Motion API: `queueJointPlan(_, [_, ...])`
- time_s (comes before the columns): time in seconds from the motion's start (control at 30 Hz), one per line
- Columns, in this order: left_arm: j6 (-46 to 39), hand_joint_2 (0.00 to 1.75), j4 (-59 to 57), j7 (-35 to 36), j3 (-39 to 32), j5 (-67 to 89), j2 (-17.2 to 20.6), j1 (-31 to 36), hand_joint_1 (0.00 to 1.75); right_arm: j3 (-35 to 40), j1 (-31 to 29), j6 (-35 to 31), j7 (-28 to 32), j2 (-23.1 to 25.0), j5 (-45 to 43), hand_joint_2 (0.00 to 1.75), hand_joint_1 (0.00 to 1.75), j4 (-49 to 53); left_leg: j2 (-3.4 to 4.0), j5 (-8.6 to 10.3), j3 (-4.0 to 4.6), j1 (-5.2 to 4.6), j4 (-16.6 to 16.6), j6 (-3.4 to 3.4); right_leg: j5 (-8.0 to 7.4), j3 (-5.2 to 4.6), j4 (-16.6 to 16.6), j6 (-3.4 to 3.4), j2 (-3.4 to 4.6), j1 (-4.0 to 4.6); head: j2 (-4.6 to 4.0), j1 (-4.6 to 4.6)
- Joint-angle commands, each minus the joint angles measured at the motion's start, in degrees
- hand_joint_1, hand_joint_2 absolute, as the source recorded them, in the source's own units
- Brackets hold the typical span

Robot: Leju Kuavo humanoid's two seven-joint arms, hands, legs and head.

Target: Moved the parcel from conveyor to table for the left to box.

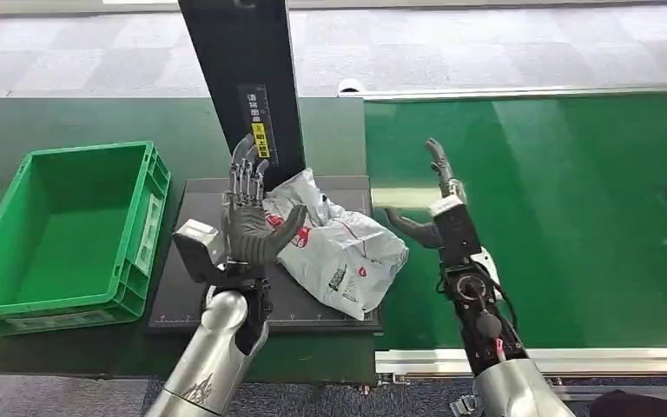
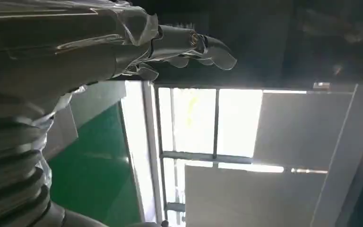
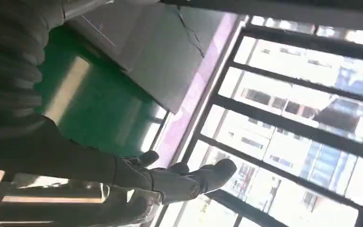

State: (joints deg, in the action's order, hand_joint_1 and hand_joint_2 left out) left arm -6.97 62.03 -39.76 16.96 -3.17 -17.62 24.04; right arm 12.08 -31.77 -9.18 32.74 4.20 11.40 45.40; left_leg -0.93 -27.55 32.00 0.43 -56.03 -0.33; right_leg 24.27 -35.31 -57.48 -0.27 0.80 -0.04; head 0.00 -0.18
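both hands (image 1: 254, 208) (image 1: 434, 204) spread, holding nothing; parcel (image 1: 339, 243) lies on the dark table (image 1: 182, 295) beside the green conveyor (image 1: 556, 217).

Grey carpet tiles (image 1: 486, 48) cover the floor. Bright grid windows (image 3: 302, 113) glare; a dark post (image 1: 243, 78) stands upright
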Motion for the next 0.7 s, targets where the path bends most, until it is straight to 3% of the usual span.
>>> queueJointPlan(0.03, [1.6, 1.75, -11.3, 0.2, 4.4, 1.0, 0.2, 4.2, 0.00, -12.7, 7.0, 1.8, -2.5, -0.4, -6.6, 1.75, 0.00, 17.0, -0.11, 0.00, -0.07, -0.01, 0.1, 0.00, 0.05, 0.12, 0.0, 0.04, -0.22, -0.01, 0.00, 0.00])
queueJointPlan(0.2, [1.4, 1.75, -9.7, 0.6, 2.3, 0.3, 3.2, 3.8, 0.00, -10.9, 4.5, 1.3, -2.5, 0.4, -11.2, 1.75, 0.00, 12.2, 0.22, -0.03, -0.08, -0.02, 0.1, -0.01, -0.01, 0.05, 0.0, 0.00, 0.08, -0.01, 0.00, -0.02])
queueJointPlan(0.3, [0.5, 1.75, -10.6, 1.2, 1.1, -0.4, 4.5, 4.4, 0.00, -9.8, 1.8, 5.4, -5.8, 1.6, -19.3, 1.75, 0.00, 8.2, 0.31, -0.03, -0.08, -0.02, 0.1, -0.01, -0.03, 0.03, 0.0, 0.00, 0.15, -0.01, 0.00, 0.00])
queueJointPlan(0.6, [-2.4, 1.75, -10.8, 3.2, -0.2, 1.3, 5.3, 2.8, 0.00, -6.1, -2.1, 1.7, -8.5, 1.9, -18.2, 1.75, 0.00, 4.0, 0.51, -0.05, -0.26, -0.02, 0.2, -0.01, -0.03, 0.17, 0.1, 0.05, 0.23, 0.00, 0.00, 0.00])
queueJointPlan(0.63, [-4.3, 1.75, -10.9, 4.3, -0.1, 3.2, 5.5, 2.7, 0.00, -5.9, -3.0, 1.5, -10.3, 2.0, -18.0, 0.00, 0.00, 1.9, 0.40, -0.04, -0.15, -0.01, 0.1, 0.00, -0.02, 0.11, 0.0, 0.03, 0.19, 0.00, 0.00, 0.00])
queueJointPlan(0.7, [-4.4, 1.75, -11.1, 5.0, -0.5, 3.7, 5.4, 2.7, 0.00, -5.4, -3.9, 1.0, -12.1, 1.8, -17.2, 0.00, 0.00, -0.2, 0.38, -0.02, -0.15, -0.02, 0.1, -0.01, -0.03, 0.12, 0.0, 0.02, 0.18, -0.01, 0.00, 0.00])
